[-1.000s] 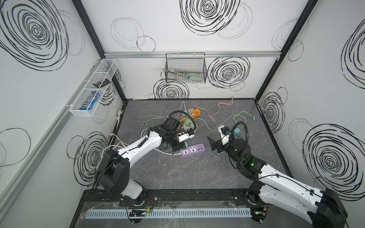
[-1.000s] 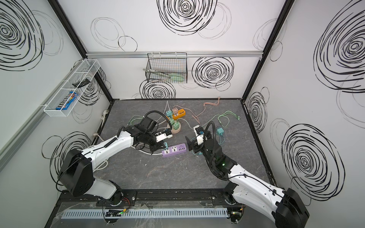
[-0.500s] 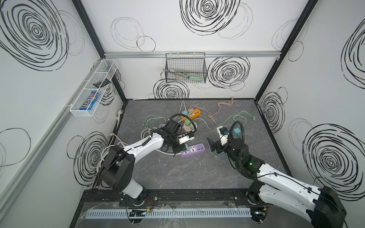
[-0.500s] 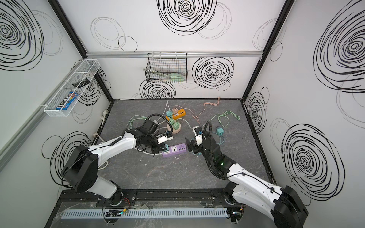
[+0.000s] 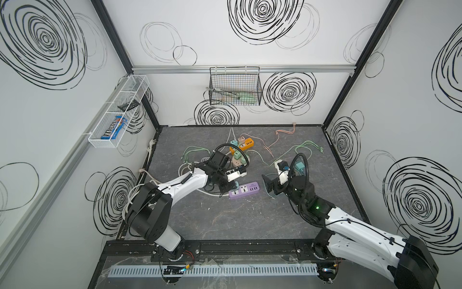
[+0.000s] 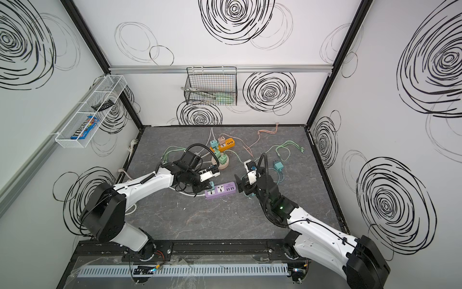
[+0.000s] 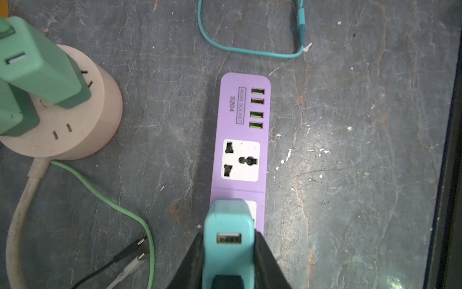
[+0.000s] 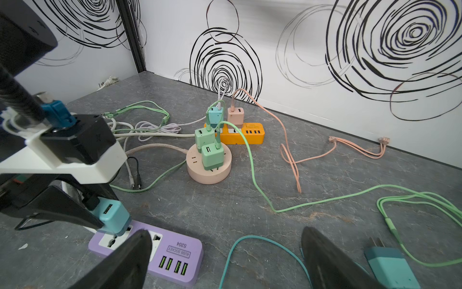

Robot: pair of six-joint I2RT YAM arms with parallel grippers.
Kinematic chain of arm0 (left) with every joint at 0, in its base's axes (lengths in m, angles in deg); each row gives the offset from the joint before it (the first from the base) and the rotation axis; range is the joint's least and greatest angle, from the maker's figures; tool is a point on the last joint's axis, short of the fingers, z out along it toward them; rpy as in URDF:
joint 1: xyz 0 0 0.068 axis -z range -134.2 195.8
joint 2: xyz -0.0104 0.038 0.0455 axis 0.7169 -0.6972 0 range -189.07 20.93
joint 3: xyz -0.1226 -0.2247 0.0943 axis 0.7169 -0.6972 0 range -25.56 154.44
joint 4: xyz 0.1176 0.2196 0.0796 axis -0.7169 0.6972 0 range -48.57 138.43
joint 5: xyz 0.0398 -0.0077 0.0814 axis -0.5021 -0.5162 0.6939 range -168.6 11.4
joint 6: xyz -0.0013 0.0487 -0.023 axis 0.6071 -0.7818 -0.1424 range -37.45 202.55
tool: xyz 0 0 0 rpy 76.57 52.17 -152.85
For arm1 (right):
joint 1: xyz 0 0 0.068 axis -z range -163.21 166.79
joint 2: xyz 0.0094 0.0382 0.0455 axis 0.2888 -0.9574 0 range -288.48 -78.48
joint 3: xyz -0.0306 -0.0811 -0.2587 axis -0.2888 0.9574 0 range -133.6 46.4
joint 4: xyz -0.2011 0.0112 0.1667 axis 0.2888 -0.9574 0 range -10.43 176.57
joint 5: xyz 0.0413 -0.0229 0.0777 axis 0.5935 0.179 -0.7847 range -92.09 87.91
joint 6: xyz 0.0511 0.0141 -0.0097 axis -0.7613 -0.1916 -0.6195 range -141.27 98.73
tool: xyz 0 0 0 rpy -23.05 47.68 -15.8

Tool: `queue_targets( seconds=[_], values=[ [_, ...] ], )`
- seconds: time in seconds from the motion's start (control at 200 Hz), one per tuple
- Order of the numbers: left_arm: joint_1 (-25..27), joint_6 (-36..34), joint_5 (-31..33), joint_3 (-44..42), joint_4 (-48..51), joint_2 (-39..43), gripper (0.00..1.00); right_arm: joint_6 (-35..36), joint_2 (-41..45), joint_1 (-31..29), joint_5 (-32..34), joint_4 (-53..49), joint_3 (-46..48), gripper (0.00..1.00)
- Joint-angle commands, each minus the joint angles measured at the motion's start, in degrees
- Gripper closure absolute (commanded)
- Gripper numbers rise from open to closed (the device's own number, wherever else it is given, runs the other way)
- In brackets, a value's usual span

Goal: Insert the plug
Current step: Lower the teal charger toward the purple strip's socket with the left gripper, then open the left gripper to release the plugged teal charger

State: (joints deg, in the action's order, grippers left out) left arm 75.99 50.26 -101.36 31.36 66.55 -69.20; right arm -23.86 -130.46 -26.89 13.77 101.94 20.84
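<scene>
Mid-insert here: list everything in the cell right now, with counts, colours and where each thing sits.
table: one, dark grey, cell floor
purple power strip: one, purple, mid-table
teal charger: one, teal, at the strip's end socket
round hub: one, pink, behind the strip
green chargers: two, green, plugged into the hub
orange strip: one, orange, behind the hub
blue charger: one, blue, in the orange strip
pink charger: one, pink, beside the blue one
loose charger: one, teal, lying near the right gripper
cables: several, green, pink, teal, white, black, strewn about
wire basket: one, black, back wall
wire shelf: one, white, left wall
left gripper: one, black, closed on the teal charger
right gripper: one, black, open, empty
</scene>
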Motion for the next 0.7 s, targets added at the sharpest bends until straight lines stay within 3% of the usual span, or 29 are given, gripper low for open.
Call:
queue_targets(
  seconds=[0.0, 0.21, 0.405, 0.67, 0.695],
  values=[
    [-0.6, -3.3, -0.9, -0.2, 3.1, -3.5, 1.0, -0.6, -0.2, 0.2, 0.1, -0.3, -1.4, 0.03],
    [-0.8, -5.4, 0.6, -2.1, 5.2, -6.0, 1.0, 0.0, -0.3, 0.2, 0.4, 0.1, -1.0, 0.03],
    [-2.7, -6.2, -0.9, -2.9, 4.8, -2.6, 1.0, 1.8, -1.0, 0.4, 0.5, 0.3, -1.2, 0.03],
    [0.7, -6.0, 1.2, -5.4, 1.9, -4.3, 1.0, 0.6, -1.0, 0.4, 2.4, -0.3, -1.3, 0.03],
    [0.4, -5.6, 0.3, -4.9, 2.0, -3.9, 0.86, 0.6, -1.0, 0.4, 2.5, -0.6, -1.3, 0.03]
  ],
)
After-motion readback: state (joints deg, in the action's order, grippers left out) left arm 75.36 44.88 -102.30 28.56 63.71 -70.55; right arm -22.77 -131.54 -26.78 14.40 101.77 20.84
